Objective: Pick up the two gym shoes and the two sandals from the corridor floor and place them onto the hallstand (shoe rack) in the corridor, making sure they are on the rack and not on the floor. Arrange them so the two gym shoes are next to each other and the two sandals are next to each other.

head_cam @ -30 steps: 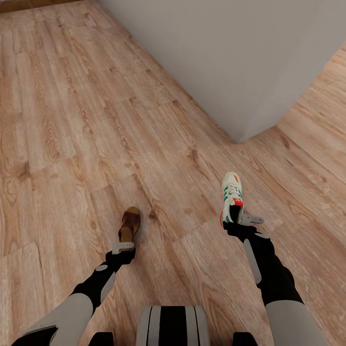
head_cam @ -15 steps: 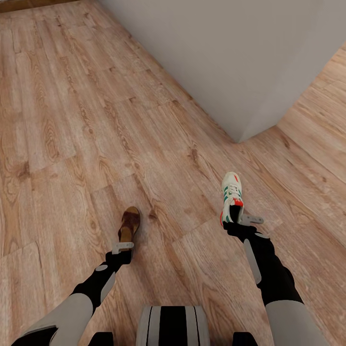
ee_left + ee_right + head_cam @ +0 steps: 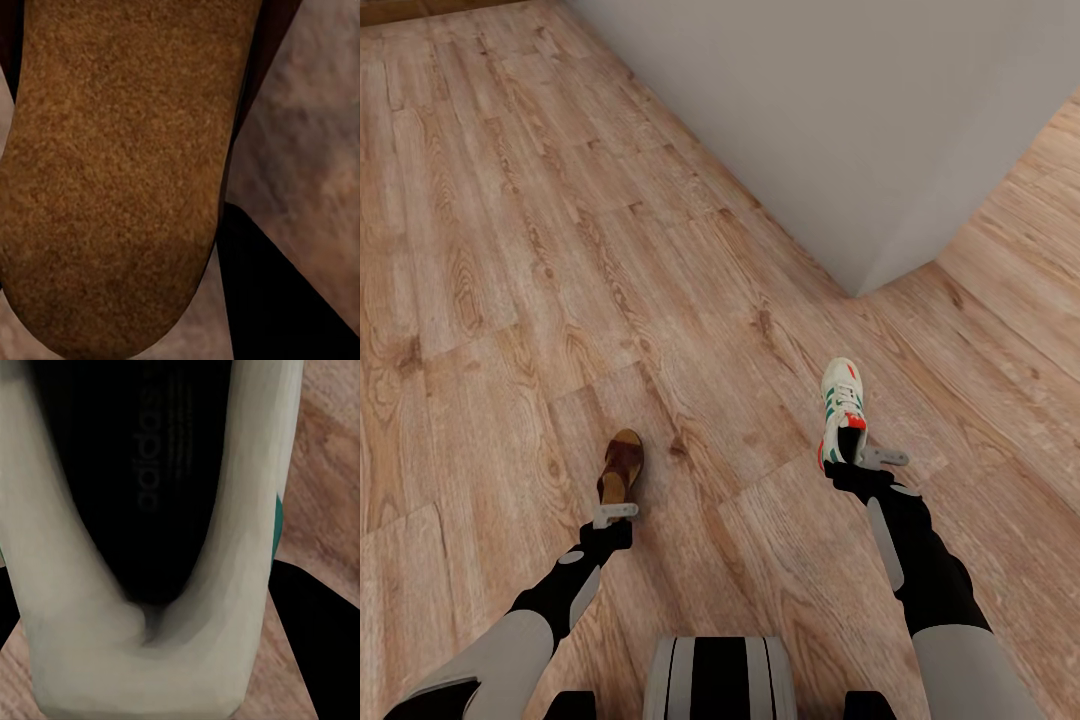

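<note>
Left tool: our left tool (image 3: 614,513) is clamped on the heel end of a flat dark brown open sandal with a tan footbed (image 3: 621,465), which points away from us on the floor.
Left wrist view: we see the sandal's tan suede-like footbed (image 3: 120,172) close up, with a dark finger (image 3: 277,292) beside its heel edge.
Right tool: our right tool (image 3: 857,462) is closed on the heel of a small white lace-up sneaker with green side stripes and red-orange accents (image 3: 841,410), toe pointing far.
Right wrist view: we look into the sneaker's dark inside past its white heel collar (image 3: 142,660); a patch of green shows on its side.
Floor: light brown wood-grain planks (image 3: 510,280) spread under both arms.
Wall: a plain light-grey wall corner (image 3: 860,130) juts in at the far right, well apart from both shoes.
Layout: the sandal is on the left, the sneaker on the right, well apart.
</note>
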You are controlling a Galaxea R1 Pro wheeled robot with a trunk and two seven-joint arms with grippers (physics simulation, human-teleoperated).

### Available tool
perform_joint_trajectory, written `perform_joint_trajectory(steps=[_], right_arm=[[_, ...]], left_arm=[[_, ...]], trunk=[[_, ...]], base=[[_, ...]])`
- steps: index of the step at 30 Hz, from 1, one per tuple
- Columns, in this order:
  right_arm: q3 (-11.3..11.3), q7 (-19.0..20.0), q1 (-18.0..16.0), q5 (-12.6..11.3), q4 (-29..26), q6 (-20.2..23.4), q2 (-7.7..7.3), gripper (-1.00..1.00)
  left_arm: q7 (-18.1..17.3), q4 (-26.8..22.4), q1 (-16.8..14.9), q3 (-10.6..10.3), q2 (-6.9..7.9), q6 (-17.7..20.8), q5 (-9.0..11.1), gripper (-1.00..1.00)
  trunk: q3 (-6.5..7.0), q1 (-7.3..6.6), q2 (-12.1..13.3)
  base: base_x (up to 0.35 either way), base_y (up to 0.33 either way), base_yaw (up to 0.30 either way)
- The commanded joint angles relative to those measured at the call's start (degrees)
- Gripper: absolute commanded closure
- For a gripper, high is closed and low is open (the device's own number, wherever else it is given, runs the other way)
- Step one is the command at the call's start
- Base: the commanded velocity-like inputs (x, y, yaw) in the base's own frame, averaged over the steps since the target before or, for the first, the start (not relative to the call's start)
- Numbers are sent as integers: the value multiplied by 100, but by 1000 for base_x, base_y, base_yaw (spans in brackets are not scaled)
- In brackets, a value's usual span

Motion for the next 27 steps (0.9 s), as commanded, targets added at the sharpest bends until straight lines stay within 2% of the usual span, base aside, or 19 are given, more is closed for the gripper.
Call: perform_joint_trajectory(steps=[1, 10, 25, 27], right_arm=[[-4, -31, -2, -37, -7, 26, 3, 100], [-4, -31, -2, -37, -7, 25, 3, 100], [-4, -30, -2, -48, -2, 20, 11, 100], [-1, -25, -2, -54, -1, 14, 12, 100]], left_arm=[[-21, 0, -2, 54, -4, -17, -84, 100], [-21, 0, 1, 58, -4, -17, -84, 100], [-16, -53, -4, 61, -4, -11, -84, 100], [-12, -201, -5, 66, 2, 16, -84, 100]], trunk=[[-3, 0, -1], [-3, 0, -1], [330, -39, 19], [374, -44, 22]], base=[[0, 0, 0], [0, 0, 0], [0, 0, 0], [0, 0, 0]])
